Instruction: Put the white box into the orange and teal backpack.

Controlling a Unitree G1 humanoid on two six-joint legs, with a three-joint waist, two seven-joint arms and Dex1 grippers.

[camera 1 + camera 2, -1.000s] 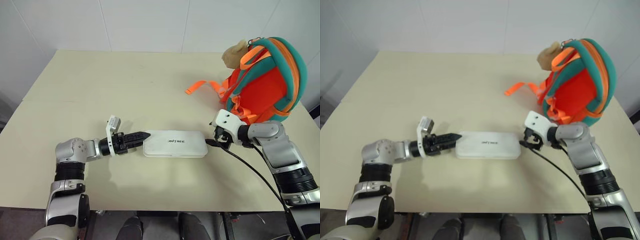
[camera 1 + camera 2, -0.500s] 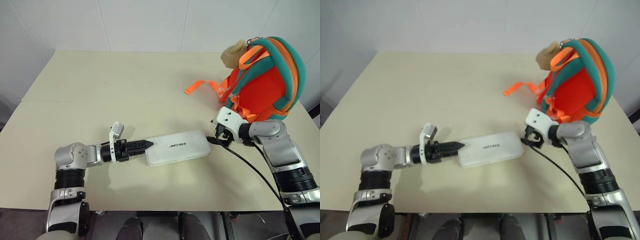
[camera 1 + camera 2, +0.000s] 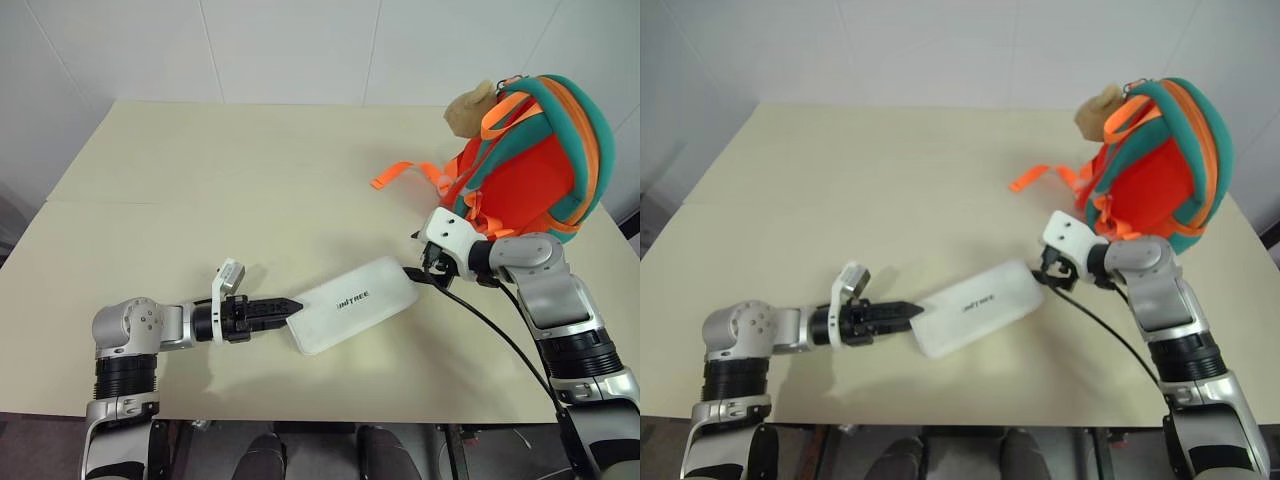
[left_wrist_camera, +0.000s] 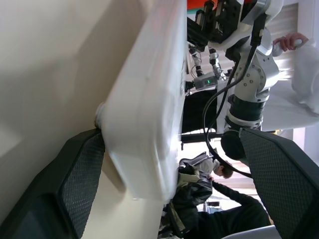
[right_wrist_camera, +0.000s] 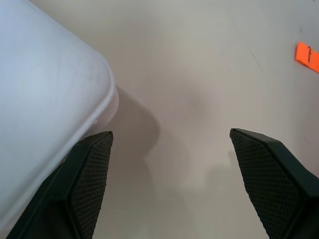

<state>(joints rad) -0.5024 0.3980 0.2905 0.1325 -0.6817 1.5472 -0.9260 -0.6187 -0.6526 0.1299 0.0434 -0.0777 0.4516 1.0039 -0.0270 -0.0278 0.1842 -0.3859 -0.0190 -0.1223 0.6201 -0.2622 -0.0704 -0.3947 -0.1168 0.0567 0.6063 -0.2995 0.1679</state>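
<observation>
Toward 6 o'clock on the pale surface (image 3: 200, 180): white box (image 3: 355, 303), lying flat and slanted, long axis running from 8 o'clock to 2 o'clock, dark lettering on the lid facing up.

At the box's 8 o'clock end: left fingers (image 4: 75, 184), pointing along the surface toward 3 o'clock. Spread wide apart in the left wrist view, with the rounded end of the box between them; one finger right against that end, the other well clear of it. No pinch on the box.

At the box's 2 o'clock corner: right fingers (image 5: 89, 174), angled down toward 9 o'clock. Also spread wide, holding nothing, with bare surface between them in the right wrist view and the box's rounded corner just beside one finger. Cannot tell whether touching or only close.

At 2 o'clock on the surface, well apart from the box: orange and teal backpack (image 3: 530, 160), standing upright just behind the right wrist. Tan plush animal (image 3: 470, 108) at its top on the 10 o'clock side. Orange strap (image 3: 400, 175) trailing from it along the surface toward 9 o'clock.

Box outside the backpack, resting on the surface.
</observation>
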